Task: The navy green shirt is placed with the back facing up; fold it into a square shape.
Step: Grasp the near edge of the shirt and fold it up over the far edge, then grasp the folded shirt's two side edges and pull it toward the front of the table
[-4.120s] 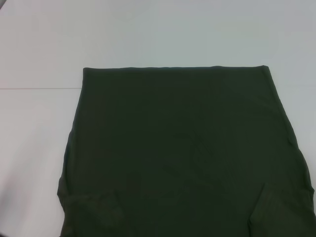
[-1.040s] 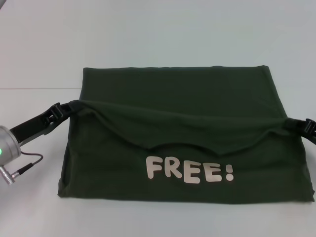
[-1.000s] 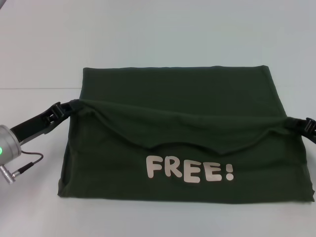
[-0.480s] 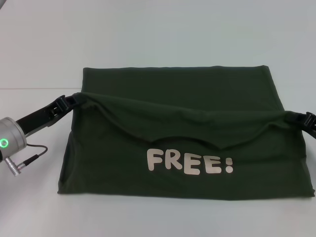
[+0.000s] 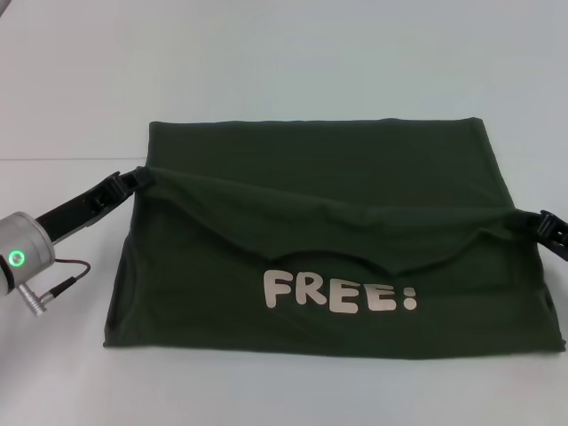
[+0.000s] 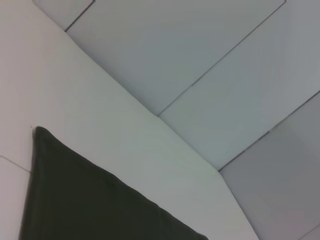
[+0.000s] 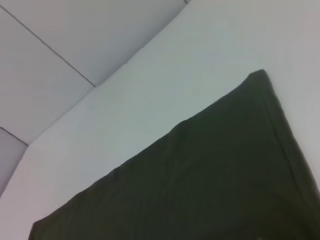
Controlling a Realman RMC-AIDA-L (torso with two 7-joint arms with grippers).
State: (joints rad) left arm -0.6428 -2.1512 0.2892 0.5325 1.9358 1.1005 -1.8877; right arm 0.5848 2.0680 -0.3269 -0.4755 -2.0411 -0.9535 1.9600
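The navy green shirt [image 5: 311,169] lies on the white table, its near part turned over onto itself so that a pale "FREE!" print [image 5: 340,295] faces up. The turned-over edge sags in the middle between both grippers. At the shirt's left side my left gripper [image 5: 131,179] is shut on that edge's corner. My right gripper [image 5: 538,222] pinches the other corner at the picture's right border, mostly cut off. The wrist views show only dark cloth, the shirt [image 6: 75,200] in the left one and the shirt [image 7: 210,185] in the right one, and no fingers.
The white table [image 5: 284,62] runs on beyond the shirt's far edge and to both sides. My left wrist [image 5: 22,257], silver with a green light and a cable, hangs over the table at the near left. Wall panels [image 6: 210,60] rise behind the table.
Four seconds ago the shirt lay flat and plain, no grippers showing. Now its near part is folded over, print up. In the last second the left gripper held its corner almost in place.
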